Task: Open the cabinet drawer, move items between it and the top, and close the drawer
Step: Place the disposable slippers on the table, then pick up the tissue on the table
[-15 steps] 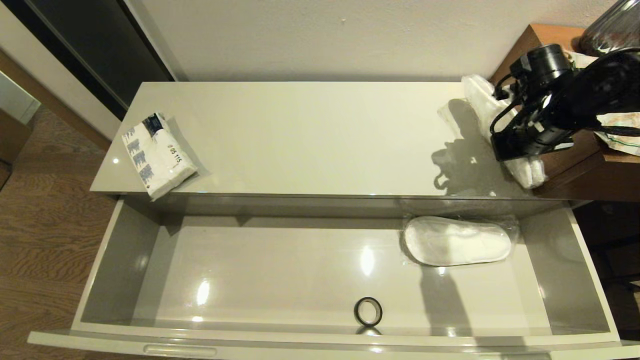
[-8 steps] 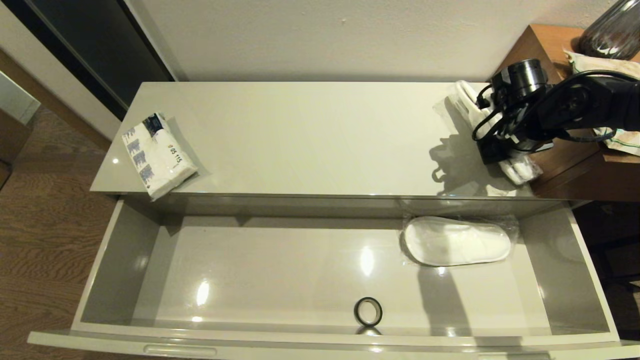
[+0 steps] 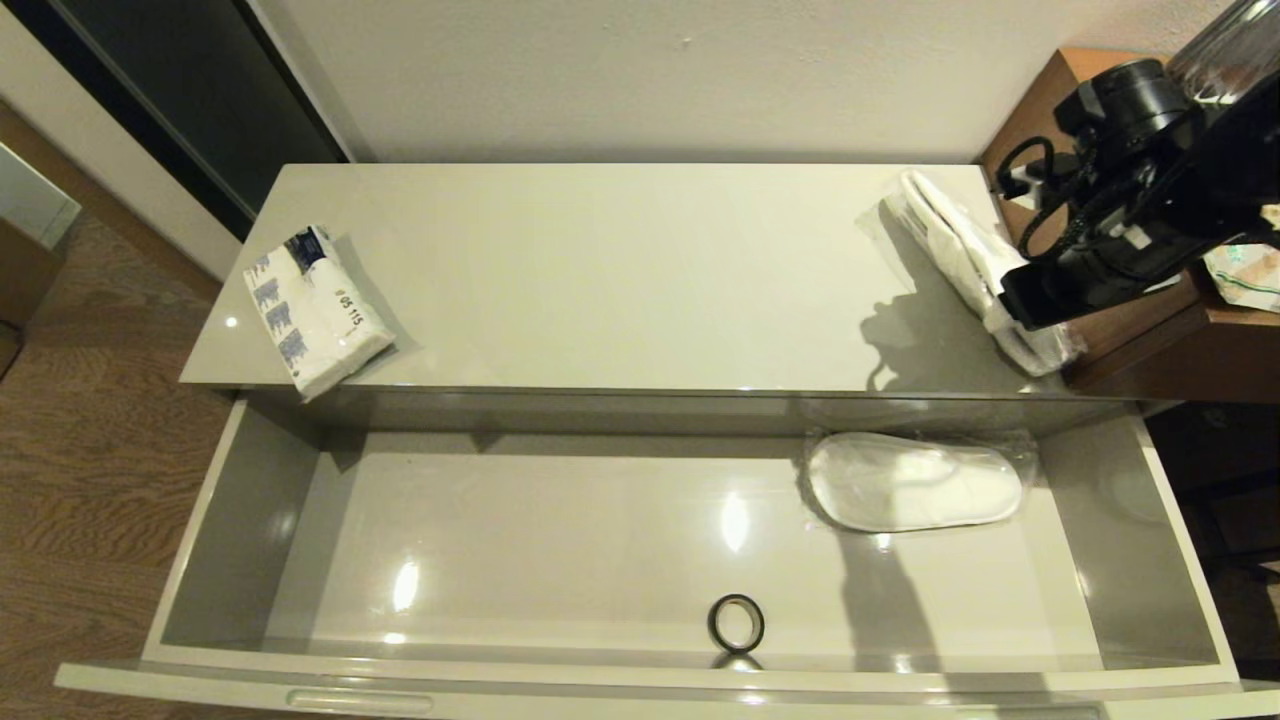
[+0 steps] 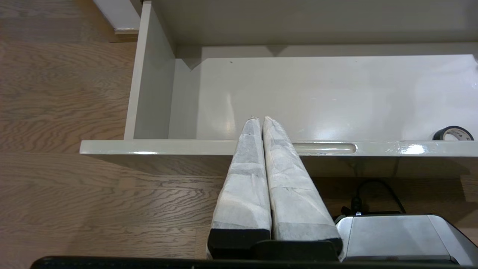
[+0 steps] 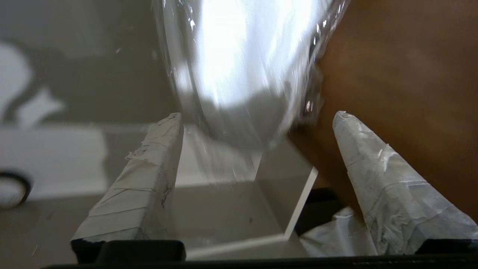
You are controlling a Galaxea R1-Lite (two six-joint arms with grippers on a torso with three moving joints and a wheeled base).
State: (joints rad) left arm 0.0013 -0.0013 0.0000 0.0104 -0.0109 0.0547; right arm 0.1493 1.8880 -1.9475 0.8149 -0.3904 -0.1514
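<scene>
A: The top (image 3: 620,270) looks like a glossy cream panel, smooth enough to mirror shadows. The cabinet drawer (image 3: 230,520) has the same lacquered grey-beige finish, with bright glints on its floor.

B: And the 2 slippers?

A: The slipper on the top (image 3: 965,255) and the slipper in the drawer (image 3: 915,482) are soft white cloth under crinkly clear plastic wrap. The tissue pack (image 3: 315,310) is white with blue print, its wrap slightly shiny. The ring (image 3: 736,622) is smooth black.

B: The rest?

A: The brown table (image 3: 1160,350) is satin wood, the floor (image 3: 70,480) grained wood. The right end effector (image 5: 257,127) has fingers (image 5: 377,179) wrapped in rough white tape.
</scene>
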